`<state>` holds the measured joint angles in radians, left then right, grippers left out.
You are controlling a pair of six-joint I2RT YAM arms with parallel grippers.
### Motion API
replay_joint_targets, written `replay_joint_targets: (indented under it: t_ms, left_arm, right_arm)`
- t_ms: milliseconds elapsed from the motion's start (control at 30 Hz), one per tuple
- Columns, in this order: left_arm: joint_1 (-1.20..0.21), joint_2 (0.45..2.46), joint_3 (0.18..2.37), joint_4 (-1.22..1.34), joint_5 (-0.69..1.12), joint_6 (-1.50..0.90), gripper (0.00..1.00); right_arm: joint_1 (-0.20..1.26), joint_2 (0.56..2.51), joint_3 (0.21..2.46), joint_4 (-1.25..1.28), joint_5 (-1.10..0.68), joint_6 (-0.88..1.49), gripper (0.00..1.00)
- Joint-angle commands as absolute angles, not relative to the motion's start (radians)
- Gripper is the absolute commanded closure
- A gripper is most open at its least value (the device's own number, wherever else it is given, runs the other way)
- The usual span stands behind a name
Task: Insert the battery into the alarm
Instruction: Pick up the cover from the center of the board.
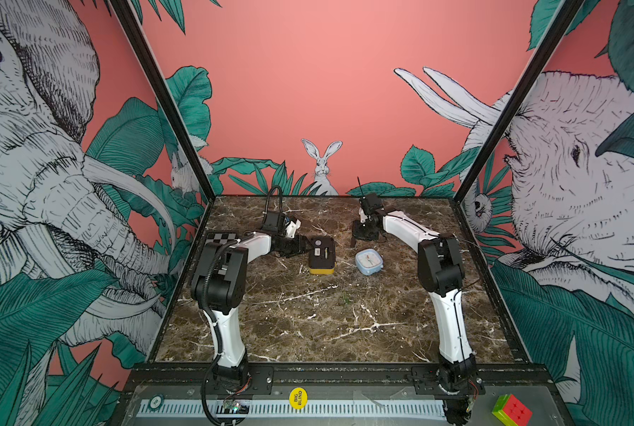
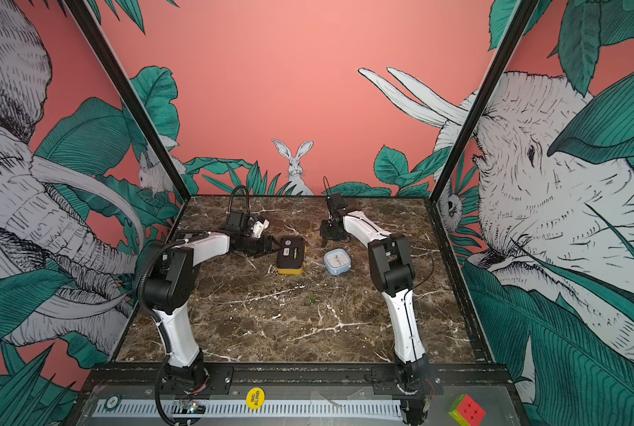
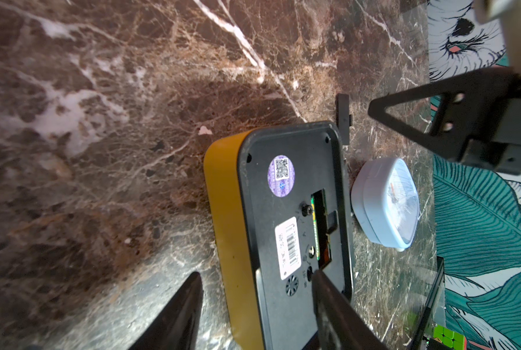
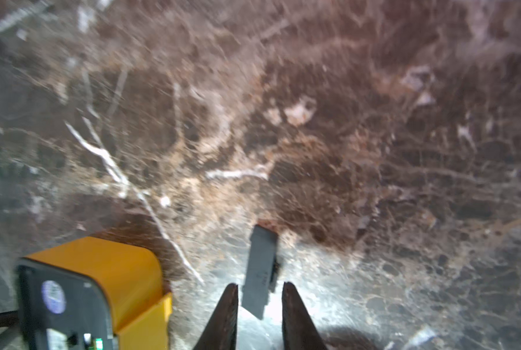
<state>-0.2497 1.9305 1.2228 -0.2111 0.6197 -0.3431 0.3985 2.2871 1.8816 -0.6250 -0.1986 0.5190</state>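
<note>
In both top views, jungle walls (image 1: 308,73) ring a marble counter (image 1: 308,313). Left wrist: left tool (image 3: 256,272) spread at the alarm (image 3: 223,212), battery (image 3: 314,224) half hidden in its slot. Right wrist, blurry: right tool (image 4: 260,284) a bit apart, lid (image 4: 260,251) showing between.

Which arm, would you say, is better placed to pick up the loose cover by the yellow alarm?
Right: the right gripper hangs slightly open around the cover, while the left gripper sits at the alarm.
</note>
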Motion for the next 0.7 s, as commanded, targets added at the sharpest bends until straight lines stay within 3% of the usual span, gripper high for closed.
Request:
replay_joint_targets:
  t_ms: [0,667]
  left_arm:
    - [-0.242,1.893,1.241,-0.24,0.62,-0.325,0.41]
    - [-0.242,1.902,1.246,-0.25,0.612,-0.33,0.41]
  right_arm:
    - [0.389,2.295,1.884,-0.663,-0.198,0.491,0.75]
    - [0.385,2.35,1.899,-0.636,-0.255,0.504,0.8]
